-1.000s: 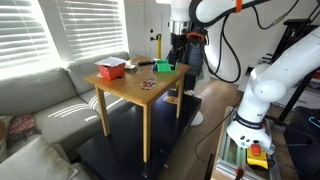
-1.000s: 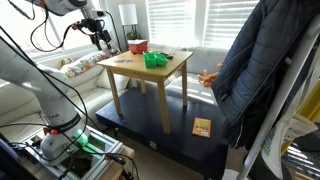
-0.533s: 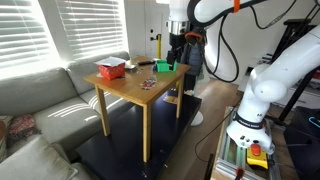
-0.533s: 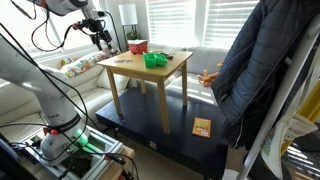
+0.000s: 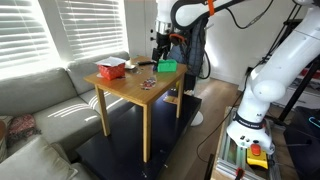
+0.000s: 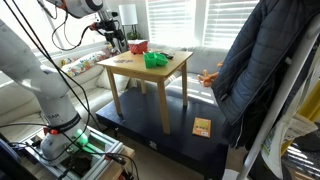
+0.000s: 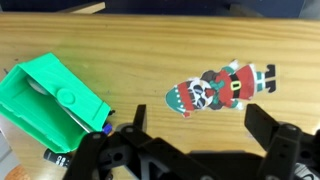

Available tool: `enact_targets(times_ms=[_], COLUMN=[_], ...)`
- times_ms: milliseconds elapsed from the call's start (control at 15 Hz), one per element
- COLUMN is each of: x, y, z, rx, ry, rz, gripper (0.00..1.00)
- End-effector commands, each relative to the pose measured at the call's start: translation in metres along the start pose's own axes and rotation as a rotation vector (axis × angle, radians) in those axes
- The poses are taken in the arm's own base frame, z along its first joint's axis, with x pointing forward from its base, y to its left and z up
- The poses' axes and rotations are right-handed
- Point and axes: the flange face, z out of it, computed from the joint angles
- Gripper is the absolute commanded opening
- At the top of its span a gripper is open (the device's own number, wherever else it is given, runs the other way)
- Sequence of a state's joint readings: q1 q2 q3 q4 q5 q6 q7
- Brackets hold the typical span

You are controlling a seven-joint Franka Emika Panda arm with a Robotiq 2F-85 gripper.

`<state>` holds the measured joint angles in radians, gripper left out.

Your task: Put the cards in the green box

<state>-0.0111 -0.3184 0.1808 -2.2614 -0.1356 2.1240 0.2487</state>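
1. Wrist view, left of frame: green box point(image 7: 50, 100) set at a slant on the wooden table point(image 7: 150, 40), with a small dark item with a blue tip at its lower corner, too blurred to name.
2. Centre right of the same frame: Santa-shaped card point(image 7: 220, 88) lying flat on the wood, well apart from the green box and touching nothing.
3. Bottom edge: gripper point(image 7: 195, 140) hanging over the table with jaws spread wide and empty, dark fingers point(image 7: 275, 135) framing the space just below the card.
4. Seen in an exterior view, left to right: red box point(image 5: 110, 69) near the table's left corner, the card at mid-table, the gripper poised above the far end, the green box just beneath it.
5. Step in hand, by all appearances: the reach for the card, with something pale in the green box.
6. To do it well:
   - Shift toward the upper right of the wrist frame until the card sits midway between the fingers.
   - Turn the wrist to close across the figure's narrow waist, not its length.
   - Descend slowly, since a thin card flat on wood offers little edge and probably slides before it lifts.
   - Keep clear of the green box on the way down.
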Motion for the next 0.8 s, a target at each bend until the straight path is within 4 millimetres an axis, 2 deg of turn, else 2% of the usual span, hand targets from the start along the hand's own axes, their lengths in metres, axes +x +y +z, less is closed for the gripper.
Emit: enact_targets(times_ms=[0,333,733], x=[0.045,0.092,0.135], y=[0.028,0.06,0.059], z=[0.009,0.033,0.067], rx=[0.023,0.058,0.072], ry=[0.054,0.097,0.167], rz=[0.065,0.127,0.081], gripper=[1.0,1.0,1.0])
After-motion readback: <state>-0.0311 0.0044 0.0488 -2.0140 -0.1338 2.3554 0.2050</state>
